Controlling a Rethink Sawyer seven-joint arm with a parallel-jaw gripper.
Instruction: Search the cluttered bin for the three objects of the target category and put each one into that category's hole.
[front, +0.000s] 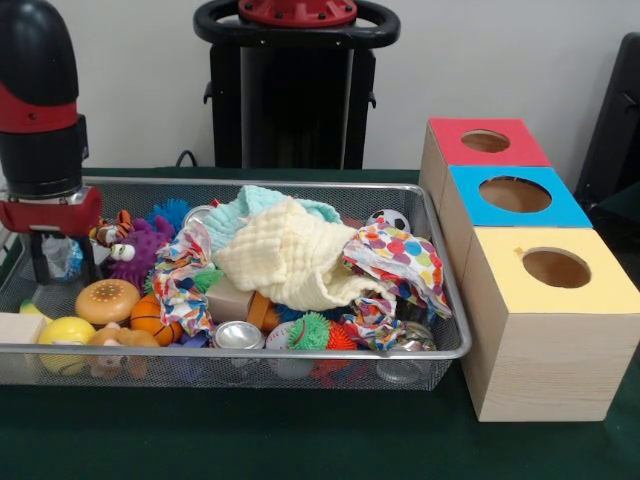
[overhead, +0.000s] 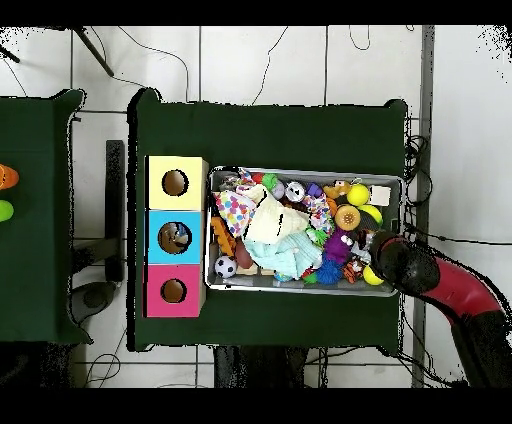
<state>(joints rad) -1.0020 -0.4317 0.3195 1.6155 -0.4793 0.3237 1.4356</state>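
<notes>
Wire bin (front: 440, 345) of toys on green bench (front: 300, 440), cream cloth (front: 290, 255) heaped centrally. Claw (front: 62, 262) at bin's left end (grip state: cannot tell); three boxes (front: 545, 330) stand right.

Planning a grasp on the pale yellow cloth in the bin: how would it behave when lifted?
The pale yellow cloth lies crumpled in folds, so it is probably floppy and light. It drapes over toys and touches the polka-dot cloth, so lifting it may drag that along.
</notes>
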